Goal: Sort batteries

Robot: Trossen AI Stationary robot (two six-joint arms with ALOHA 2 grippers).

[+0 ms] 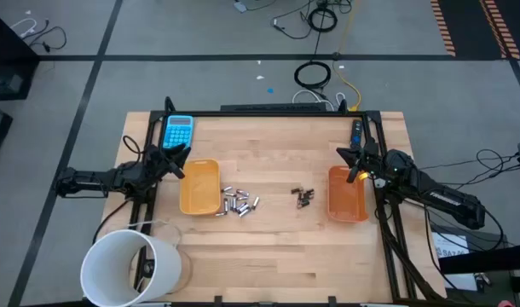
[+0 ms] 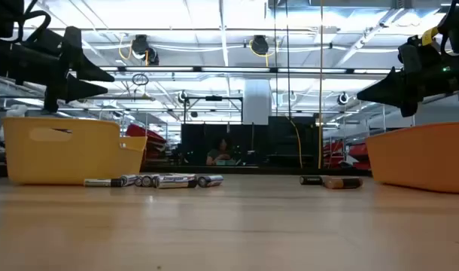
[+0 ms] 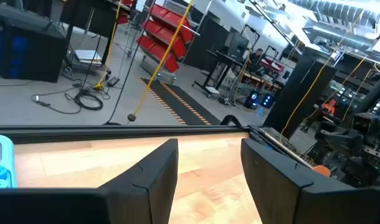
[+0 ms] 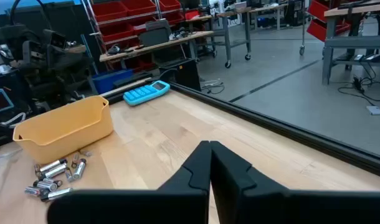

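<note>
Several silvery-grey batteries (image 1: 237, 203) lie in a loose heap on the table just right of the left orange tray (image 1: 199, 187); they also show in the low view (image 2: 158, 181) and the right wrist view (image 4: 53, 175). A few dark, smaller batteries (image 1: 303, 197) lie left of the right orange tray (image 1: 347, 194), seen too in the low view (image 2: 331, 181). My left gripper (image 1: 176, 159) hovers open above the left tray's far left corner, its fingers (image 3: 154, 177) apart. My right gripper (image 1: 352, 157) hovers shut above the right tray's far edge, its fingers (image 4: 210, 167) pressed together.
A blue calculator (image 1: 178, 131) lies at the table's far left corner. A large white cylinder (image 1: 130, 266) stands at the near left corner. Bare wood stretches between the trays and toward the near edge. A black frame rail (image 1: 277, 111) runs along the far edge.
</note>
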